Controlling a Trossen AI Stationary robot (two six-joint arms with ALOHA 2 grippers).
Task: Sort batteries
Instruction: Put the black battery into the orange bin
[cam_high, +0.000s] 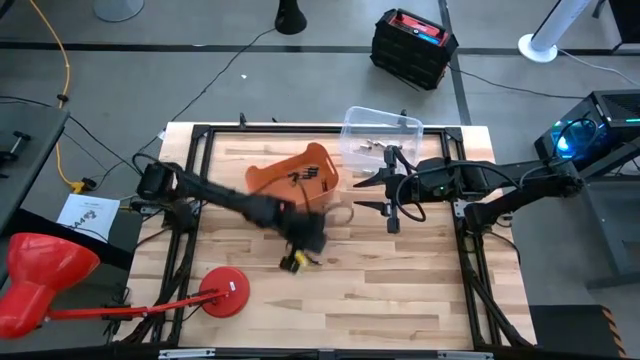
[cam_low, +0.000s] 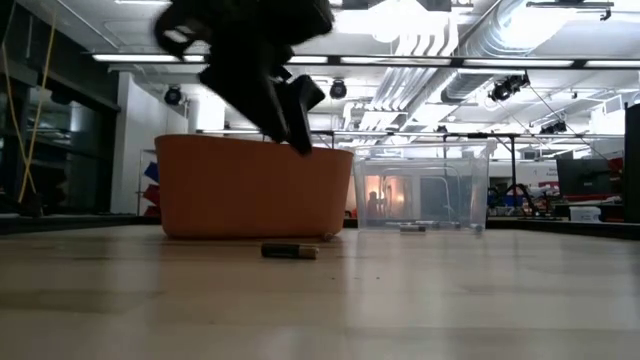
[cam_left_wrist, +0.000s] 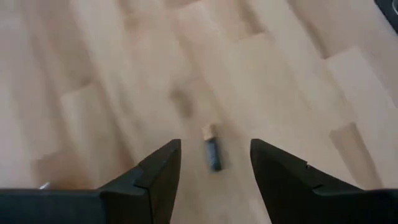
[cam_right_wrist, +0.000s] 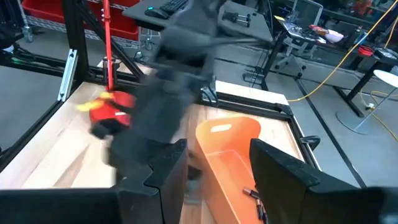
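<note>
A dark battery with a tan end (cam_left_wrist: 212, 154) lies on its side on the bare wood, also seen in the low view (cam_low: 288, 251) and from above (cam_high: 292, 263). My left gripper (cam_left_wrist: 216, 144) hangs open above it (cam_low: 290, 115), fingers apart on either side without touching. Several batteries (cam_right_wrist: 252, 194) lie in the orange bin (cam_high: 295, 175). Other batteries lie in the clear bin (cam_high: 380, 135). My right gripper (cam_right_wrist: 217, 146) is open and holds nothing; it waits beside the orange bin, near the clear one (cam_high: 362, 195).
The orange bin (cam_low: 250, 185) and the clear bin (cam_low: 425, 190) stand side by side at the table's far part. A red disc-shaped base (cam_high: 225, 293) on a red rod sits near the table's near-left corner. Open wood lies toward the near edge.
</note>
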